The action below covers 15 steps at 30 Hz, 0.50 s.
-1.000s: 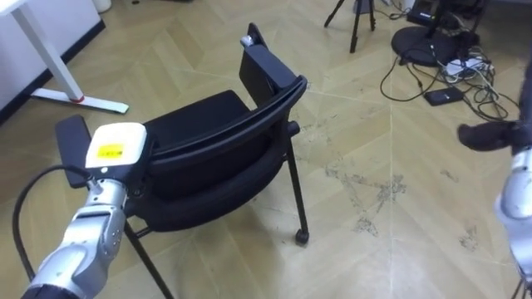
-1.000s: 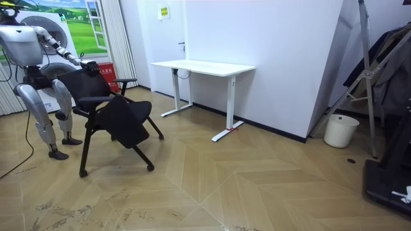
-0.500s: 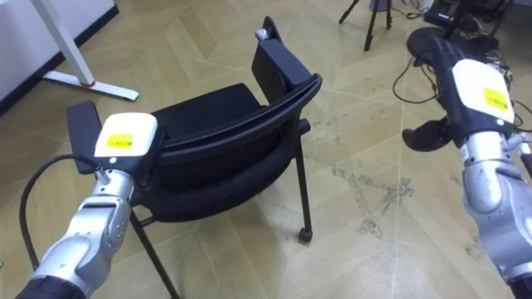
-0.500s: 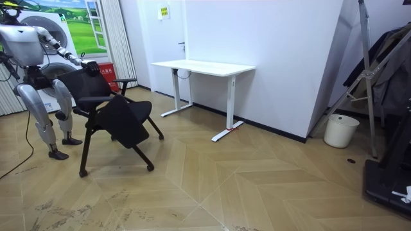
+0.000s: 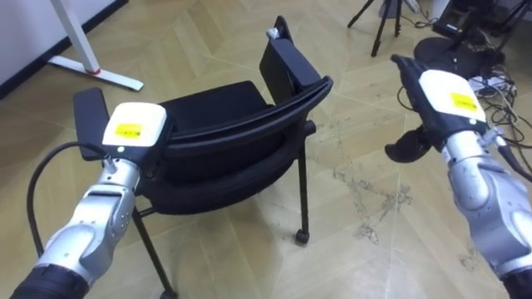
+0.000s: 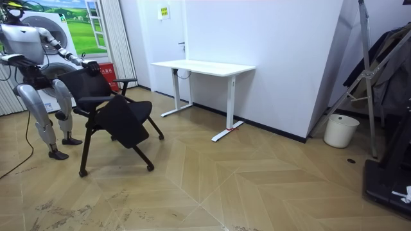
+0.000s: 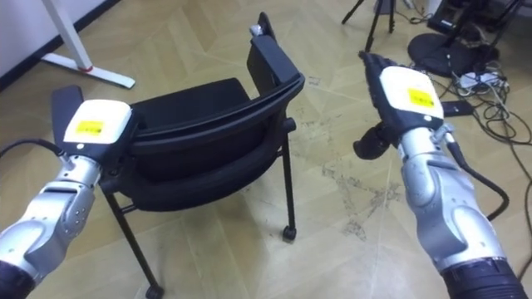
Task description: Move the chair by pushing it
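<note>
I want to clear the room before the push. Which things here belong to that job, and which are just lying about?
For the job: chair; left hand at its back; right hand, open, clear of it.
Lying about: desk; tripod; cables; bin.

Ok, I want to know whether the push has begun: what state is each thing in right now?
chair: upright on its legs, its back toward the robot.
left hand: at the left end of the chair's back.
right hand: open, in the air, apart from the chair.
desk: standing by the wall.
bin: upright on the floor.
</note>
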### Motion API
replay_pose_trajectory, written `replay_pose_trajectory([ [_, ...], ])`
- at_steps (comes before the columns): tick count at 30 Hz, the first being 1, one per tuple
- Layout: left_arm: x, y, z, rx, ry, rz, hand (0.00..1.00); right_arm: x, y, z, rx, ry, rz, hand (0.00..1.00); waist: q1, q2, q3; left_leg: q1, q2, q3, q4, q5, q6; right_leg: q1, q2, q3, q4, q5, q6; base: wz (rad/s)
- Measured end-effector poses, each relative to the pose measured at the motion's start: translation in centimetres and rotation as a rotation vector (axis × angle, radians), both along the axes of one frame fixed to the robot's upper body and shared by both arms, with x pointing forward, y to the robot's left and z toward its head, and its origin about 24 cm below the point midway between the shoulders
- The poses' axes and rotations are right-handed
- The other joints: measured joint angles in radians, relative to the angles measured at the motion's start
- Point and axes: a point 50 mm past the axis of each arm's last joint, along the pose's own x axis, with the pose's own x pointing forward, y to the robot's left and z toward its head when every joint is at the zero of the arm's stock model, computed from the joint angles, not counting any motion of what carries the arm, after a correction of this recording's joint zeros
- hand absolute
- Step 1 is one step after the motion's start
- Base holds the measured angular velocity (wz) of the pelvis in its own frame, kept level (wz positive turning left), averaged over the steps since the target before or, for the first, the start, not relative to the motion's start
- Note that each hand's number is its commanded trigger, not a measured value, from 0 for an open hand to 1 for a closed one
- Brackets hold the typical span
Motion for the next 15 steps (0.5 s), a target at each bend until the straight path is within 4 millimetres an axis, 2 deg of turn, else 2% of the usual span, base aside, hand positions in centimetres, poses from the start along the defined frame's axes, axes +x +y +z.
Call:
replay_pose_trajectory([
  [6,0.1,-0.1,0.2,0.005,-0.006,-0.017,1.0,1.3,1.3,1.7,-0.016,-0.047,0.067,0.0,0.003,-0.003,0.0003,-0.008,0.001,-0.01,0.002,0.0,0.0,-0.004,0.0,-0.006,0.0,0.0,0.0,0.03],
  [8,0.3,-0.3,0.3,0.008,-0.007,-0.025,1.0,1.6,2.5,2.2,-0.025,-0.061,0.115,0.0,0.006,-0.006,0.0001,-0.009,0.002,-0.011,0.002,0.0,-0.001,-0.004,0.0,-0.008,-0.001,0.0,0.0,0.0],
  [11,0.4,-0.5,0.4,0.012,-0.009,-0.037,1.0,1.6,3.8,2.5,-0.036,-0.075,0.177,0.0,0.012,-0.01,0.0002,-0.01,0.002,-0.014,0.002,0.0,-0.001,-0.004,0.0,-0.011,-0.001,0.0,0.0,0.01],
  [15,0.7,-1.0,0.6,0.02,-0.011,-0.06,1.0,1.6,4.3,2.4,-0.052,-0.06,0.201,0.0,0.032,-0.019,0.0015,-0.01,0.002,-0.016,0.001,0.0,-0.001,-0.003,0.0,-0.01,-0.001,0.0,0.0,0.0],
])
